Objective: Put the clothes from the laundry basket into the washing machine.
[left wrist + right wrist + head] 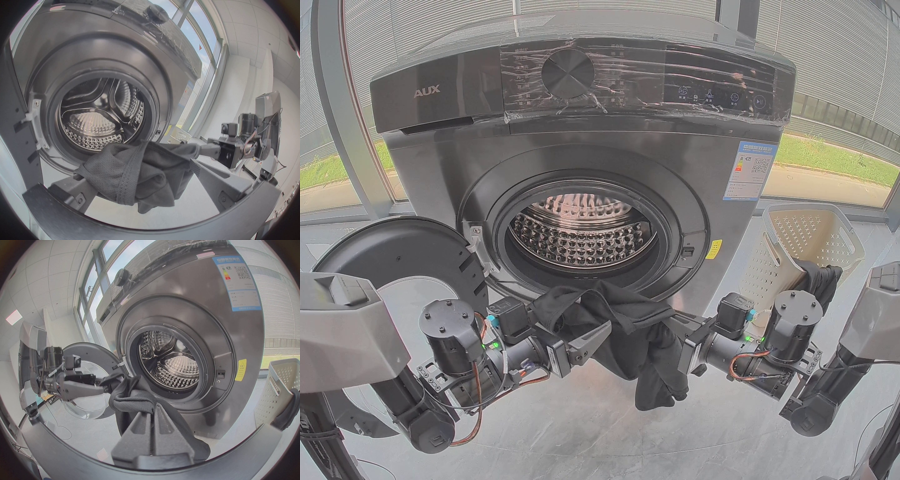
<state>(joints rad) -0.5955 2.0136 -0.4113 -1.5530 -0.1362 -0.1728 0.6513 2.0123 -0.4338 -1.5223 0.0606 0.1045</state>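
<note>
A black garment (631,337) hangs in front of the washing machine (581,144), just below its round opening. My right gripper (153,412) is shut on the garment's right end; in the head view this gripper (677,329) is half buried in the cloth. My left gripper (134,175) is open with its fingers (218,184) spread wide, and the garment's left part lies draped across them (581,328). The steel drum (581,234) looks empty. A white laundry basket (809,240) stands to the machine's right, with another dark garment (822,278) over its rim.
The machine's round door (400,262) stands swung open on the left, close to my left arm. Grey floor (581,431) lies free in front of the machine. Windows run behind it. The basket (281,387) stands a little away from the machine's right side.
</note>
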